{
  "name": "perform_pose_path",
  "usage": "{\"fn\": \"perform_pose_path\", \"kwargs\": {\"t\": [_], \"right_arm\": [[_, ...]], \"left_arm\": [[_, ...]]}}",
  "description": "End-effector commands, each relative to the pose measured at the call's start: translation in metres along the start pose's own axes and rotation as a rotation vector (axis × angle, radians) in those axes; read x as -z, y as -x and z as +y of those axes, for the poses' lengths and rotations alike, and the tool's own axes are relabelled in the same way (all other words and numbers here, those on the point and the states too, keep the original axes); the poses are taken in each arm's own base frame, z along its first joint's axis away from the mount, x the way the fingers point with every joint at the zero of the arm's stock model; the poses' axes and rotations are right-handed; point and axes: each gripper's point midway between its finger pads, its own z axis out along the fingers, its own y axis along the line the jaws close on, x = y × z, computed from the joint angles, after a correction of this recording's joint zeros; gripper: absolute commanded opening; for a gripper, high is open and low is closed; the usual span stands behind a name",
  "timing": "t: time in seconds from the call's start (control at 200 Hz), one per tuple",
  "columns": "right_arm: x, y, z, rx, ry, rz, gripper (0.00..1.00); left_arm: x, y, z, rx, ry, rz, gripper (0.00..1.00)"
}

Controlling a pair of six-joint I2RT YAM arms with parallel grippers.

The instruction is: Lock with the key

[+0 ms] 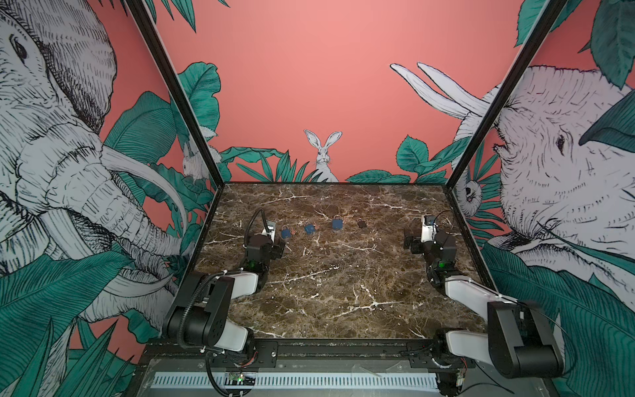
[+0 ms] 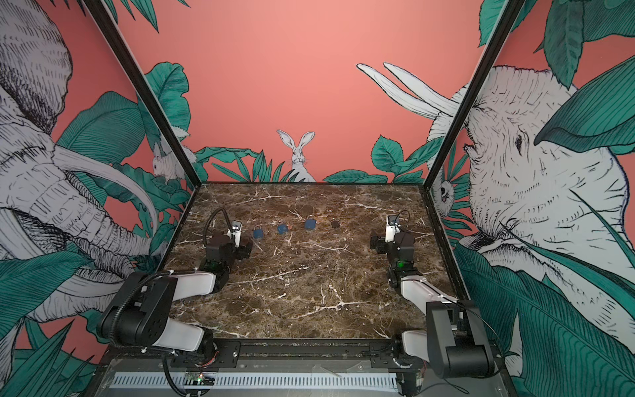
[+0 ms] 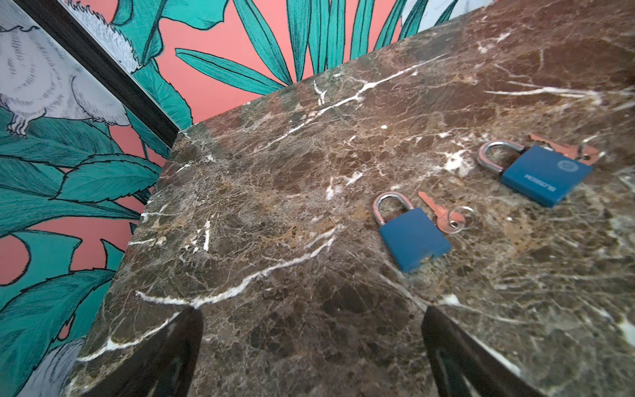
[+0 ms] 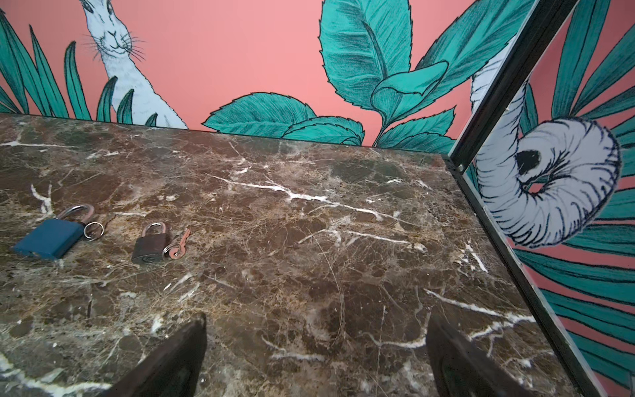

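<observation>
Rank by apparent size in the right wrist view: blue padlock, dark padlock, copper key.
1. blue padlock
2. dark padlock
3. copper key, beside the dark padlock
All three lie at a similar distance from the camera, so the ranking seems safe.

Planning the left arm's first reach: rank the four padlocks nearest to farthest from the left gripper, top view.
1. leftmost blue padlock, beside the left gripper.
2. second blue padlock, next rightward.
3. third blue padlock, mid-row.
4. dark padlock, far right.

I've got the brown marble table here. Lying flat in a row across it: three blue padlocks, then a dark padlock rightmost, a ringed key beside each.
</observation>
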Motion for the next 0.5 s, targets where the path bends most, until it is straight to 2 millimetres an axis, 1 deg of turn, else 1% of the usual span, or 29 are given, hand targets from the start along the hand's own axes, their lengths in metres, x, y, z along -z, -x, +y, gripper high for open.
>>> {"fn": "perform_pose_path", "kwargs": {"t": [0.0, 0.06, 0.14, 0.16, 0.21, 0.33, 0.4, 0.495], "right_arm": [[0.004, -0.002, -0.002, 0.012, -0.004, 0.02, 0.99], [0.004, -0.012, -0.001, 0.044, 0.003, 0.045, 0.99], [0.004, -0.02, -0.007, 0.043, -0.033, 0.027, 0.99], [0.003, -0.016, -0.008, 0.047, -0.035, -0.003, 0.99], [0.0, -0.016, -0.007, 0.061, -0.03, -0.021, 0.99], [-0.011, -0.022, 0.007, 0.079, 0.05, -0.003, 0.99], [-0.017, -0.028, 0.008, 0.078, 0.058, 0.011, 0.99], [-0.02, -0.035, 0.014, 0.086, 0.099, 0.012, 0.99]], "left_arm": [[-0.001, 0.016, 0.011, 0.032, 0.02, -0.064, 0.99], [-0.001, 0.014, 0.013, 0.048, 0.018, -0.066, 0.99], [-0.002, 0.013, 0.016, 0.063, 0.02, -0.065, 0.99], [-0.002, 0.013, 0.016, 0.065, 0.018, -0.067, 0.99], [-0.002, 0.012, 0.017, 0.072, 0.022, -0.067, 0.99], [-0.003, 0.009, 0.021, 0.101, 0.014, -0.072, 0.99], [-0.006, 0.006, 0.023, 0.122, 0.003, -0.069, 0.99], [-0.011, 0.002, 0.024, 0.139, -0.006, -0.069, 0.99]]}}
